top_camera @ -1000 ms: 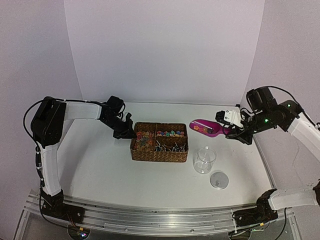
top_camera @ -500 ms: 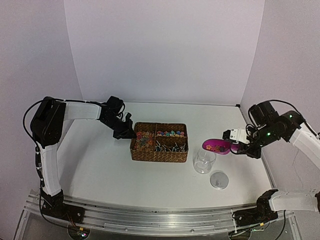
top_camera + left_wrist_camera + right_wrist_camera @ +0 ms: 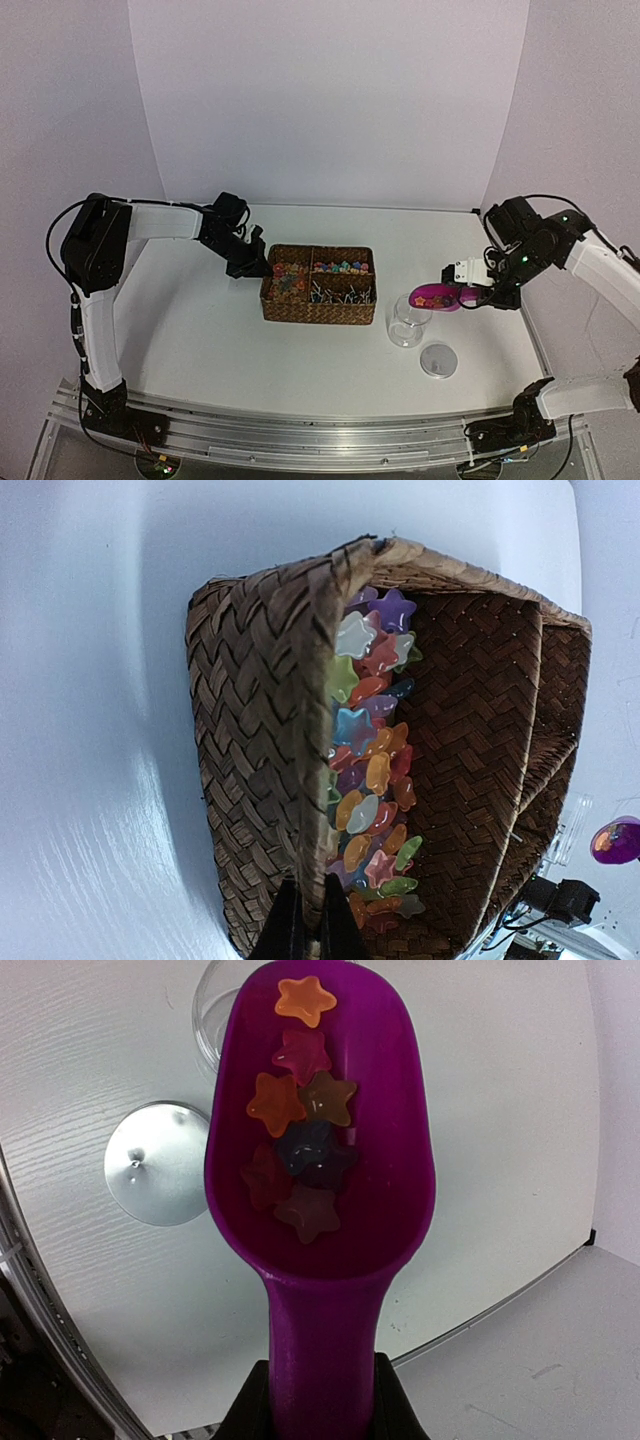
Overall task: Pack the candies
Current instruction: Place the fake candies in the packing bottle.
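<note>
Clamping the handle of the magenta scoop between its two fingers, the right tool holds the scoop bowl in the air, right of the wicker basket. The bowl contains several star-shaped candies in orange, red and dark colours. The tip of the scoop reaches over the rim of the clear jar, which stands upright on the table just to the right of the basket's right end. The round lid lies flat on the table near the jar, apart from it.

The left tool is closed on the left end wall of the basket, one finger on each side of the weave. More candies in mixed colours fill the basket's left compartment. The basket rests on the table near its centre.
</note>
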You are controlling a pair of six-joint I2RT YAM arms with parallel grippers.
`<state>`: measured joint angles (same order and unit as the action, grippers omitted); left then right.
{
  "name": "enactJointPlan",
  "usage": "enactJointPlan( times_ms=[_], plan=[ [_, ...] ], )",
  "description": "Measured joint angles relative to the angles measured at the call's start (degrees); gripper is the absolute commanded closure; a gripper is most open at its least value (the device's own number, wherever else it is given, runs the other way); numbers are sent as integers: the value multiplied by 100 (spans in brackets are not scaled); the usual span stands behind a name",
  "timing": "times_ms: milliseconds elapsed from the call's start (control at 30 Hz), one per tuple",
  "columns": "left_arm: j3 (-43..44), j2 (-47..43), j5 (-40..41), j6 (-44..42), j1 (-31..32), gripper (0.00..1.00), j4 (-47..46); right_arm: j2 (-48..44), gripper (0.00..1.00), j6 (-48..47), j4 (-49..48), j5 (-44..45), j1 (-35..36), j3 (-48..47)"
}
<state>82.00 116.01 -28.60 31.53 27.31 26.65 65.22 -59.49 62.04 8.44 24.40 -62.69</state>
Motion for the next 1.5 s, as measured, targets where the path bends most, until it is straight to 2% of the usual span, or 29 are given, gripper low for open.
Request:
enactJointPlan(
  times_ms=[400,1500],
  plan=[
    [0,0,2,0,-4,100,0,347,100,-636,326,205,0,-247],
    [0,0,-19,2,-24,100,0,1111,100,-1334,510,1184,519,-961]
  ],
)
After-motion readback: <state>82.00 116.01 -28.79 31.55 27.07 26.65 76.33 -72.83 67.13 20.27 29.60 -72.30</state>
